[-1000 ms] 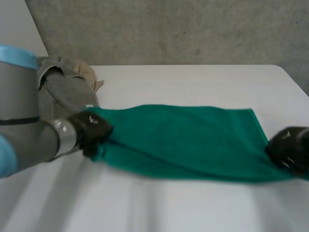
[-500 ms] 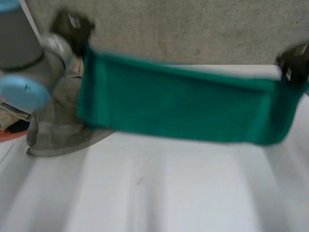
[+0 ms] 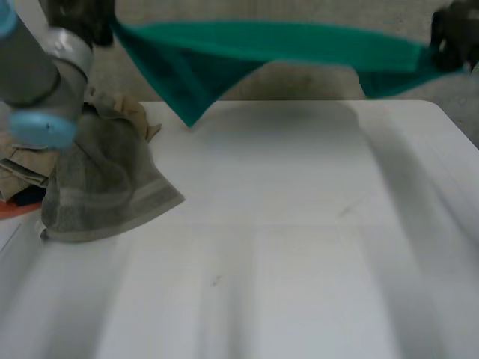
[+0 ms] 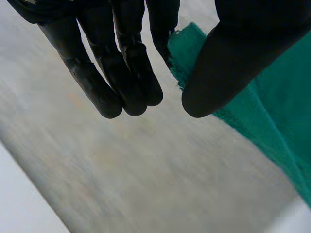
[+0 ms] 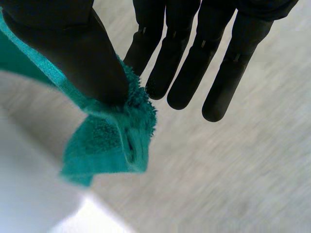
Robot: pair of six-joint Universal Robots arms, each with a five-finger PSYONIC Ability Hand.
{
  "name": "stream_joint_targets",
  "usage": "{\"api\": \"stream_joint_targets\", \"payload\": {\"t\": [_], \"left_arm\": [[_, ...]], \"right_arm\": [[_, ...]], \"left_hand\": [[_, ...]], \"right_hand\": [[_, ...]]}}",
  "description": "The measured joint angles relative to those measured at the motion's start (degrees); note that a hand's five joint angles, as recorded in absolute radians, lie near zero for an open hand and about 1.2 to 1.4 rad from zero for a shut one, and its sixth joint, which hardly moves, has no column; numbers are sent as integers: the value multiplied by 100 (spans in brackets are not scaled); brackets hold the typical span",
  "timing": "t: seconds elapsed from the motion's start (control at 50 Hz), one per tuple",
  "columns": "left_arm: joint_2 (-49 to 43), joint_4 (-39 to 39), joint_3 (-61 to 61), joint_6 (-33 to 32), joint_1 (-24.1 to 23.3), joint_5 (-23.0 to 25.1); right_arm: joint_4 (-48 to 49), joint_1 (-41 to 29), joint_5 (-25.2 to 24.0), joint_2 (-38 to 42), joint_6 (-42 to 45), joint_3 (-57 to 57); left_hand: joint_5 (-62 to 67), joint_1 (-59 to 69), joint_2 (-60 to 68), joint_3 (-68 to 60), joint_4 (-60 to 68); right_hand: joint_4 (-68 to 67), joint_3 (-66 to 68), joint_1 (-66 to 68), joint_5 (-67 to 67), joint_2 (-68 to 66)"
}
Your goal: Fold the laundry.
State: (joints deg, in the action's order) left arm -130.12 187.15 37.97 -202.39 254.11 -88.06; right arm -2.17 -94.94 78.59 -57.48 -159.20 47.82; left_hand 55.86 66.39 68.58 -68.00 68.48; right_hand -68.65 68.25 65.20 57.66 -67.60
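A green towel (image 3: 284,46) hangs stretched in the air high above the white table (image 3: 299,224), a loose corner drooping toward the table's far left. My left hand (image 3: 75,15) holds the towel's left end, and in the left wrist view the thumb (image 4: 228,63) pinches the green towel (image 4: 272,111) against the fingers (image 4: 131,73). My right hand (image 3: 449,34) holds the right end; in the right wrist view its thumb (image 5: 73,53) pinches a corner of the green towel (image 5: 116,141) against a finger.
A grey towel (image 3: 105,187) lies crumpled at the table's left edge, over a beige cloth (image 3: 22,168) and something orange (image 3: 15,208). A grey concrete wall (image 3: 299,82) stands behind the table.
Both hands have lifted the green towel off the table and raised it high, stretched between them. The grey towel at the table's left is now less hidden.
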Motion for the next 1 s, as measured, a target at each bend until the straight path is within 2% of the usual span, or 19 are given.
{"api": "stream_joint_targets", "payload": {"t": [0.18,0.3,0.36,0.5,0.58,0.68,0.8,0.92,1.0], "left_arm": [[28,46,2103,-164,21,271],[469,-292,3326,-563,60,338],[844,-615,3903,-849,89,368],[2050,-2037,5367,-2040,190,485],[2388,-2732,5720,-2676,247,577],[2475,-3073,5519,-3049,219,705],[1985,-2608,4357,-2625,-122,677],[745,-1947,2414,-1979,-538,286],[-73,-1799,1254,-1862,-690,11]], "right_arm": [[-998,-12,-138,756,1090,582],[-1632,139,-122,873,1869,1103],[-2200,268,-87,708,2259,1413],[-4187,784,156,-298,3647,2522],[-4572,1010,160,-675,4345,2918],[-4393,1066,99,-697,4594,2899],[-3912,866,14,-222,4064,2258],[-3398,629,19,522,3394,1237],[-3117,508,77,913,3169,690]], "left_hand": [[0,0,0,0,0],[1,0,0,0,0],[0,0,0,0,0],[0,0,0,0,0],[0,0,0,0,0],[1,0,0,0,0],[0,0,0,0,0],[1,0,0,0,0],[69,0,0,0,0]], "right_hand": [[0,0,0,5,0],[0,0,0,6,0],[0,0,0,6,0],[-1,0,0,6,0],[-1,0,0,6,0],[-1,0,0,6,0],[-1,0,0,6,0],[-1,0,0,45,0],[-1,0,0,45,0]]}}
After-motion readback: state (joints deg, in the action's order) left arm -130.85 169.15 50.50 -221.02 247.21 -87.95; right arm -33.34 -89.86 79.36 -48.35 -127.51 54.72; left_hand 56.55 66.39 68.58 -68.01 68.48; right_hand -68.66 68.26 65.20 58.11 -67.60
